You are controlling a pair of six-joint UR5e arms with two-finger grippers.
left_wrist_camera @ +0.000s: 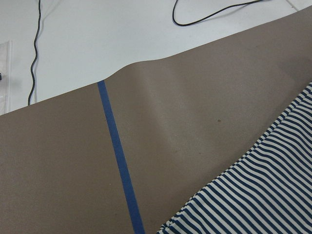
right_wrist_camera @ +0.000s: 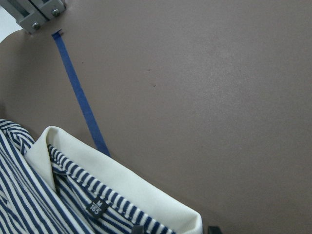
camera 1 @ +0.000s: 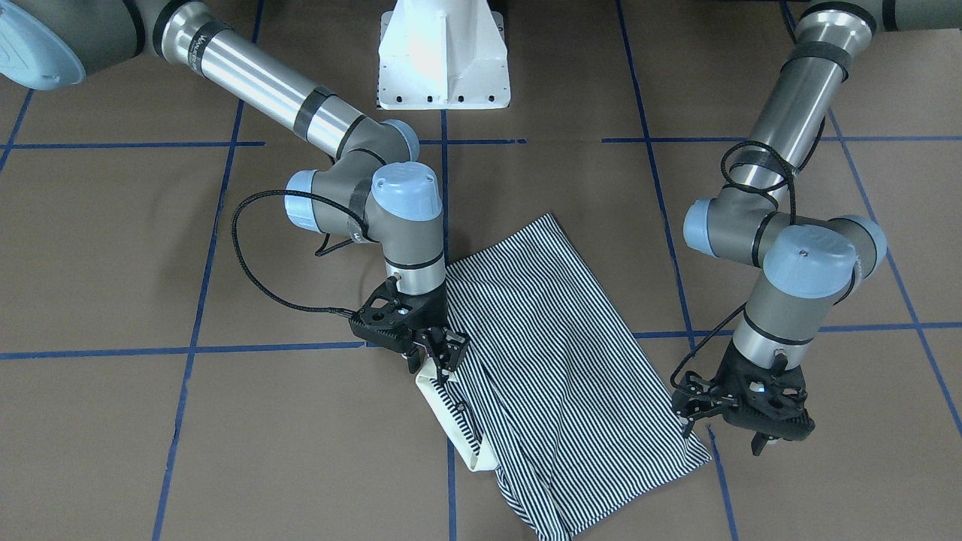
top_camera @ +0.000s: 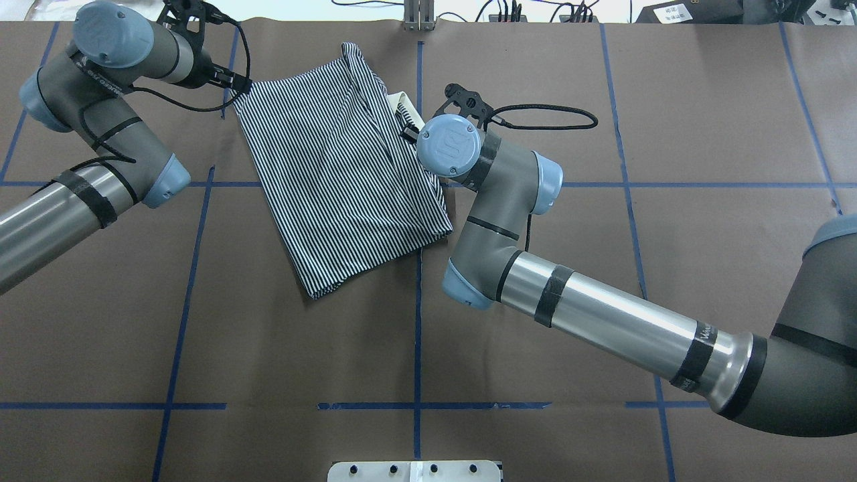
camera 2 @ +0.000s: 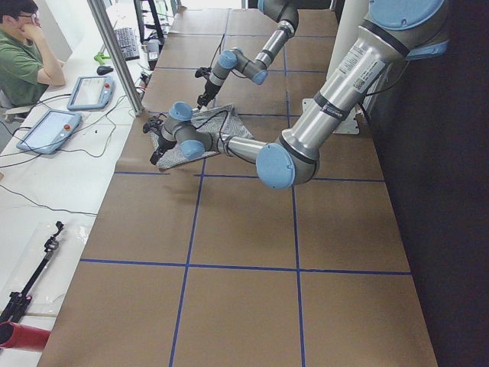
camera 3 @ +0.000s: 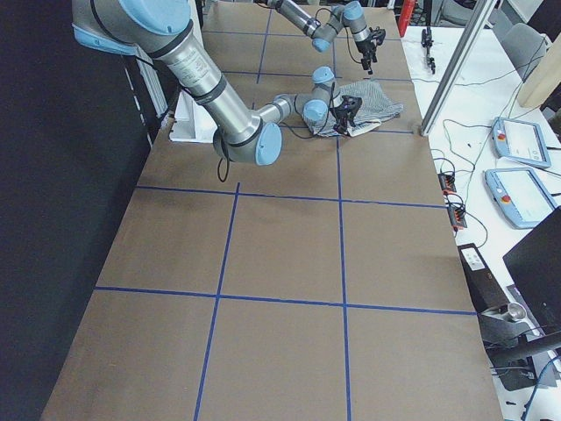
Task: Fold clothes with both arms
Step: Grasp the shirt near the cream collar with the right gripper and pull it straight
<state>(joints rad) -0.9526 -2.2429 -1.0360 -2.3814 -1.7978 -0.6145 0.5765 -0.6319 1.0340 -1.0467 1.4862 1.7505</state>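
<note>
Front view shows the striped shirt [camera 1: 556, 338] lying folded on the table [camera 1: 225, 421]. The right claw [camera 1: 430, 364] hangs over its cream collar [camera 1: 440, 398], fingers apart. The left claw [camera 1: 723, 436] hangs beside the shirt's corner, fingers apart too.

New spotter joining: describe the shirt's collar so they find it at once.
On the brown paper-covered table with blue tape lines lies one navy-and-white striped polo shirt. At its edge by the black right gripper sits the plain cream collar, the only unstriped part, with a size label inside.
</note>
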